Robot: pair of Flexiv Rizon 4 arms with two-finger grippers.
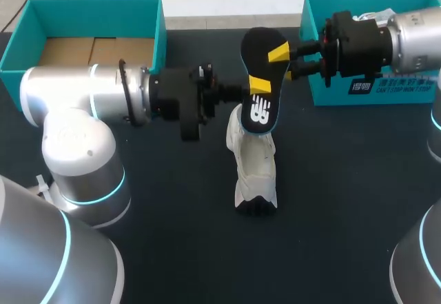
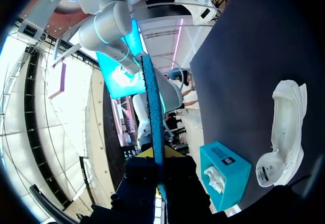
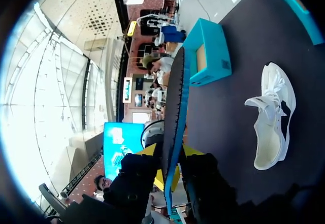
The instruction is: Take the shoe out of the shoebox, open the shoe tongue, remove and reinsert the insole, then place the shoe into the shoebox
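**One insole pinched by two pincers, one shoe below on the table**

There is one insole (image 1: 262,104), and both pincers grip it. The left pincer (image 1: 251,89) is closed on it, with one yellow tip flat on the dark face near the middle. The right pincer (image 1: 281,59) is closed on it too, nearer the far end. In each wrist view the insole stands edge-on between that pincer's own fingers. It shows as a blue strip rising ahead of the left pincer (image 2: 157,160), and as a dark strip with a blue edge (image 3: 175,107) ahead of the right pincer (image 3: 170,158). Yellow tips sit on either side of the strip.

There is one shoe (image 1: 253,166). It is white and lies on the dark table (image 1: 344,200) below both pincers, and neither of them touches it. From each wrist it sits off to one side with its opening showing (image 2: 287,127) (image 3: 271,115).

There are two teal boxes. The brown-lined box (image 1: 158,35) lies behind the left pincer, along its arm, and is visible from the right wrist (image 3: 218,51). The printed box (image 1: 331,94) lies behind the right pincer, under its arm, and white paper shows inside it from the left wrist (image 2: 231,170).

As for writing, the insole carries a white logo on its dark face. The printed box has white lettering on its side wall and a small label. A white tag shows inside the shoe by the heel, too small to make out.
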